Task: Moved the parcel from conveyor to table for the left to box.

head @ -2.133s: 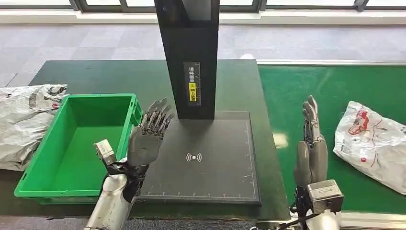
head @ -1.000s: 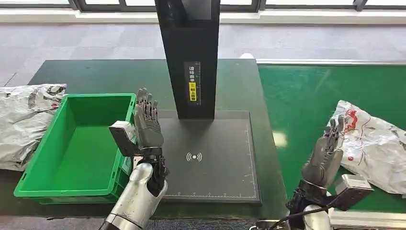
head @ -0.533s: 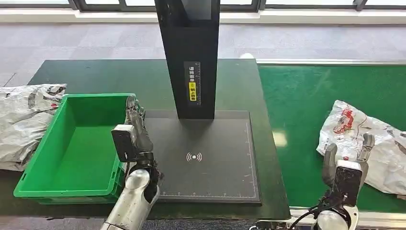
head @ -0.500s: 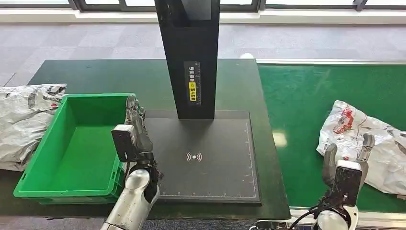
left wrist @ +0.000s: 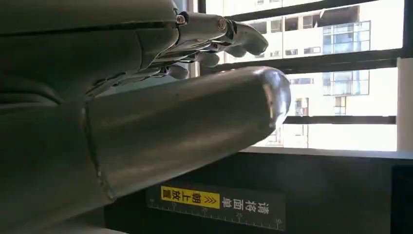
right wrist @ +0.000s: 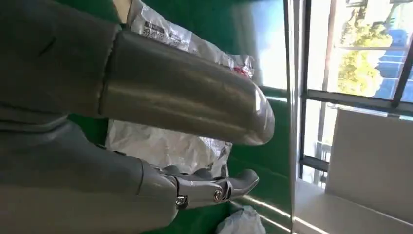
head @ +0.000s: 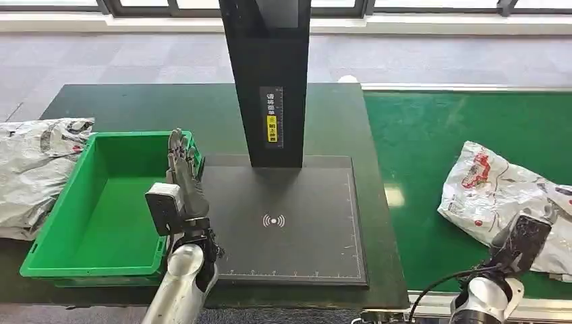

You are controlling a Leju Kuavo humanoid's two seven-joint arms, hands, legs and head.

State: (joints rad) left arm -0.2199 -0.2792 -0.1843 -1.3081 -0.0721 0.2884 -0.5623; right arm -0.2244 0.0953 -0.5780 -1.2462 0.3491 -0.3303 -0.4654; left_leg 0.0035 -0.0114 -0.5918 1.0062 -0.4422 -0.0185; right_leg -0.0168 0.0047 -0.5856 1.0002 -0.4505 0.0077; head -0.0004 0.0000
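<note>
The parcel (head: 496, 192), a crumpled white-grey plastic bag with red print, lies on the green conveyor (head: 432, 135) at the right. My right hand (head: 525, 236) hangs at the parcel's near edge. In the right wrist view its thumb (right wrist: 185, 102) and fingers (right wrist: 214, 187) stand apart, with the parcel (right wrist: 160, 146) showing between them, and nothing is gripped. I cannot tell whether the hand touches the bag. My left hand (head: 181, 177) is raised with fingers up and apart beside the right wall of the green box (head: 67, 196), holding nothing.
A black scan pad (head: 290, 223) with a tall black column (head: 270, 81) fills the middle of the dark table. Another grey bag (head: 34, 169) lies left of the box. The column's yellow label (left wrist: 187, 195) shows in the left wrist view.
My right hand swung from upright at the belt's near edge, right and down to the parcel. The parcel rode left on the belt. My left hand turned and drifted toward the box wall.
</note>
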